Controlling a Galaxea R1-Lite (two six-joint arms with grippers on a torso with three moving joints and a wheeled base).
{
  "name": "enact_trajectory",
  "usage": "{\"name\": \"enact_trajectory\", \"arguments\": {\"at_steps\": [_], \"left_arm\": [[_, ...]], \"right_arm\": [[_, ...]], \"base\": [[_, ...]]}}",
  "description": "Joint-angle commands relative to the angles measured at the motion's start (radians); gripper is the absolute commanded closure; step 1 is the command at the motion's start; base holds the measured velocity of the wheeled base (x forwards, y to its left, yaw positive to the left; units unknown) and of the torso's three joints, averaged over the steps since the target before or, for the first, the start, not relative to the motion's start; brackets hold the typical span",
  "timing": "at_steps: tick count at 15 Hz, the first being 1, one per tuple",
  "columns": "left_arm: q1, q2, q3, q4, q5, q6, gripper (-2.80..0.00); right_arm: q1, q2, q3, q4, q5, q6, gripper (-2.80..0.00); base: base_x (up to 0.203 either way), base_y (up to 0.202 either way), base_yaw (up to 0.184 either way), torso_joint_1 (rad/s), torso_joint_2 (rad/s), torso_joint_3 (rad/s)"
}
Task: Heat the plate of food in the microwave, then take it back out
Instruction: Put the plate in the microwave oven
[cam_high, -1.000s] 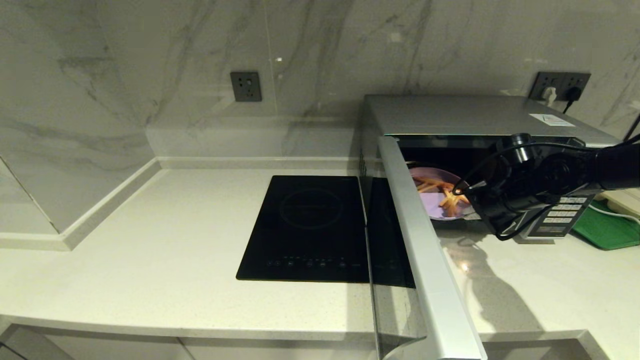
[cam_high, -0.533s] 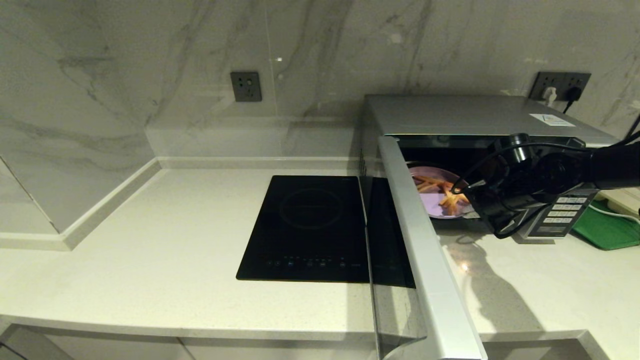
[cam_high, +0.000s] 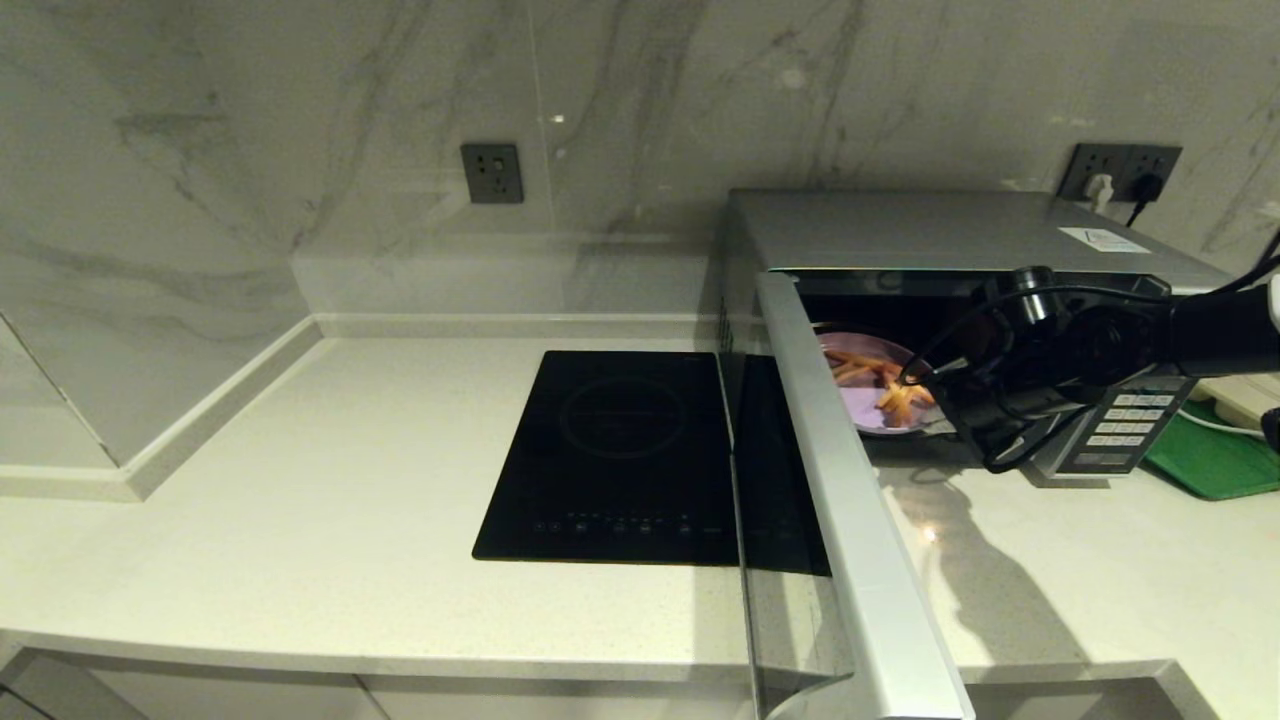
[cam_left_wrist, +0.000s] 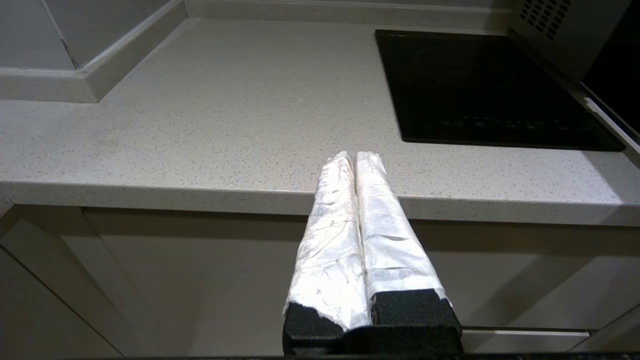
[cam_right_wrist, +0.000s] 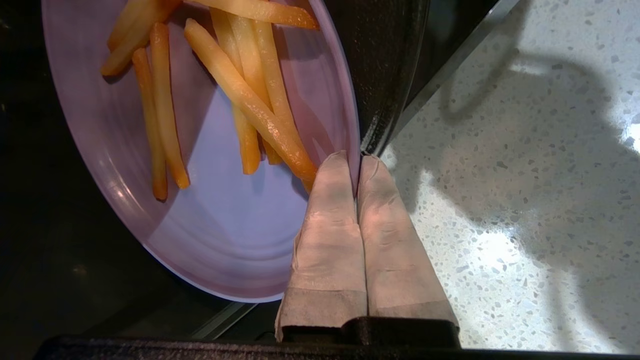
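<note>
- My right gripper (cam_right_wrist: 358, 161) is clamped on the near rim of the plate of food (cam_right_wrist: 210, 220), which sits at the mouth of the microwave (cam_high: 940, 235), door open.
- The cavity lies straight ahead of that pincer (the counter (cam_right_wrist: 525, 210) is behind it), so I judge the next move runs along that line.
- My left gripper (cam_left_wrist: 354, 159) is parked out past the counter's edge, fingers pressed together, empty.

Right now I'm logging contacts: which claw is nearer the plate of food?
Right. The right claw pinches the plate of food by its rim at the microwave opening; the left claw hangs shut off the counter's front edge, far away.
</note>
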Motion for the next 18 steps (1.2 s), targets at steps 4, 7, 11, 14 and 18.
{"name": "enact_trajectory", "arguments": {"at_steps": [4, 7, 11, 14, 18], "left_arm": [[0.0, 0.0, 0.0, 0.0, 0.0, 0.0, 0.0], [0.0, 0.0, 0.0, 0.0, 0.0, 0.0, 0.0], [0.0, 0.0, 0.0, 0.0, 0.0, 0.0, 0.0], [0.0, 0.0, 0.0, 0.0, 0.0, 0.0, 0.0], [0.0, 0.0, 0.0, 0.0, 0.0, 0.0, 0.0]], "right_arm": [[-0.004, 0.01, -0.016, 0.001, -0.001, 0.006, 0.0], [-0.01, 0.009, -0.023, 0.001, -0.001, 0.006, 0.0], [-0.019, 0.012, -0.028, 0.001, -0.001, 0.006, 0.0], [-0.018, 0.016, -0.026, 0.001, -0.001, 0.006, 0.0], [-0.016, 0.028, -0.025, 0.003, -0.024, 0.004, 0.0]], "base": [[0.0, 0.0, 0.0, 0.0, 0.0, 0.0], [0.0, 0.0, 0.0, 0.0, 0.0, 0.0], [0.0, 0.0, 0.0, 0.0, 0.0, 0.0], [0.0, 0.0, 0.0, 0.0, 0.0, 0.0], [0.0, 0.0, 0.0, 0.0, 0.0, 0.0]]}}
